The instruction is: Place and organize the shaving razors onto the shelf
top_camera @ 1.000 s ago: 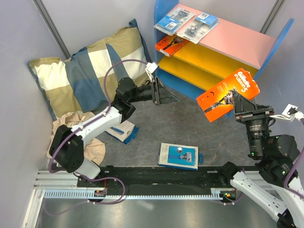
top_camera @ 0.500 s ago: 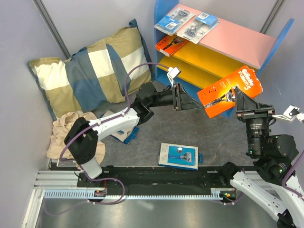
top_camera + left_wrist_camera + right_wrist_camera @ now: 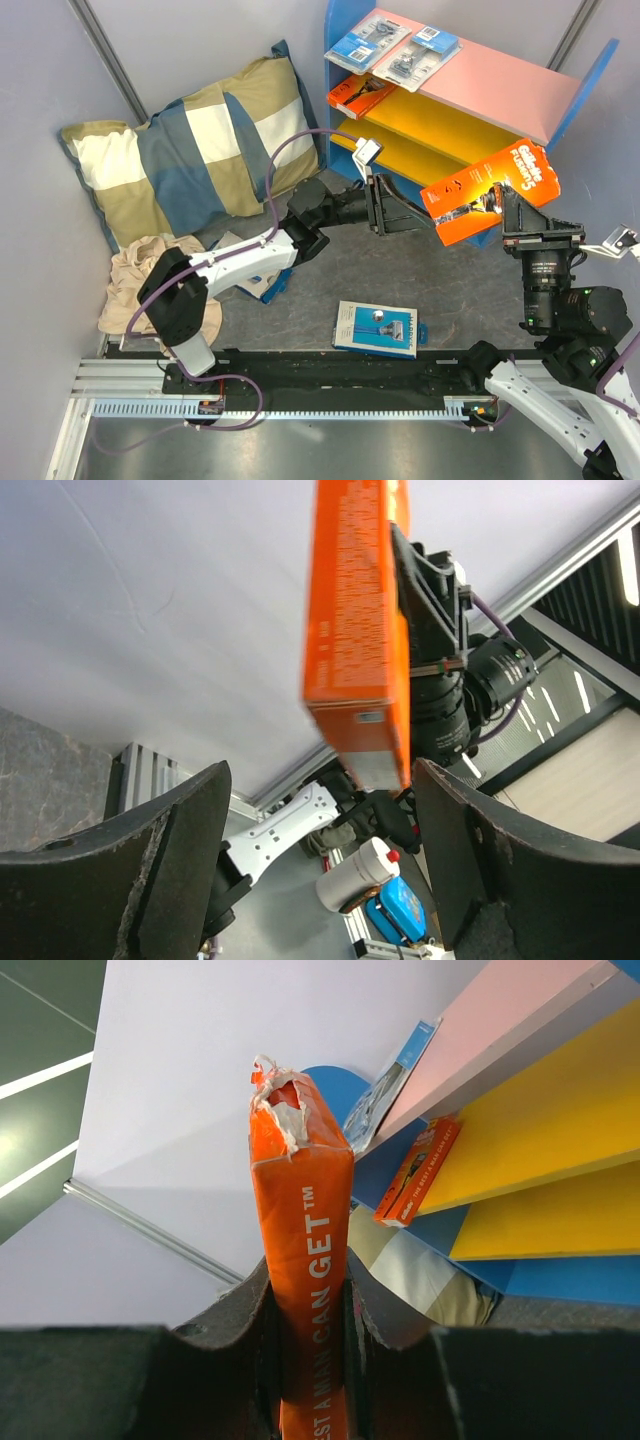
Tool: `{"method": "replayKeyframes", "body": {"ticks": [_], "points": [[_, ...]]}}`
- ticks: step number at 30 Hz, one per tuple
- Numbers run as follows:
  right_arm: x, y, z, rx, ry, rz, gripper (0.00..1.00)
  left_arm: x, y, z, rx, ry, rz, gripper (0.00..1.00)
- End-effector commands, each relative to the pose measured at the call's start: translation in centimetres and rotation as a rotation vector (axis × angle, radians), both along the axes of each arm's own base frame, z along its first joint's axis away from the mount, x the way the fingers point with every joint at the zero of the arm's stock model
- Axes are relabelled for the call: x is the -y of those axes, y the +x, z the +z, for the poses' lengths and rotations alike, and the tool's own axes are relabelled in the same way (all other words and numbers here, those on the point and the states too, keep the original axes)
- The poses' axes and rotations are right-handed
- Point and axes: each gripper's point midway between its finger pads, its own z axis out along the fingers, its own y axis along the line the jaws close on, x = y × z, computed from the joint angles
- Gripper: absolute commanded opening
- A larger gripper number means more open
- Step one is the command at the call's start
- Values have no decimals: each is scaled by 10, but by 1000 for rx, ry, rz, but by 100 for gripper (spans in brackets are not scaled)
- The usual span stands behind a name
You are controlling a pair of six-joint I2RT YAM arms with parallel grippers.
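Observation:
My right gripper is shut on a big orange razor box, held in the air in front of the shelf. In the right wrist view the box stands edge-on between the fingers. My left gripper is open, its tips just left of that box. In the left wrist view the box's lower end hangs between the fingertips without touching them. Two blister packs lie on the pink top board. A small orange box lies on the upper yellow board. A blue-white pack lies on the table.
A checked pillow leans in the back left corner, with beige cloth in front of it. Another blue pack lies partly under the left arm. A black rail runs along the near edge.
The left arm has swung right from the pillow to the orange box, and its jaws have narrowed a little. The right gripper has tipped the box flatter and shifted it slightly right.

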Motion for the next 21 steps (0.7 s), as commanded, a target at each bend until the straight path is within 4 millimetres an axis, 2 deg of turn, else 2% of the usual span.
{"method": "replayKeyframes", "body": {"ticks": [1, 6, 12, 21], "points": [[5, -3, 4, 13, 24, -9, 18, -17, -23, 45, 93, -135, -2, 80], [4, -2, 1, 5, 27, -9, 18, -17, -33, 51, 116, -147, -24, 79], [-1, 0, 0, 0, 41, 10, 18, -6, -35, 47, 92, -133, -33, 70], [-8, 1, -3, -3, 36, 46, 18, -3, -32, 53, 90, -153, -11, 47]]}}
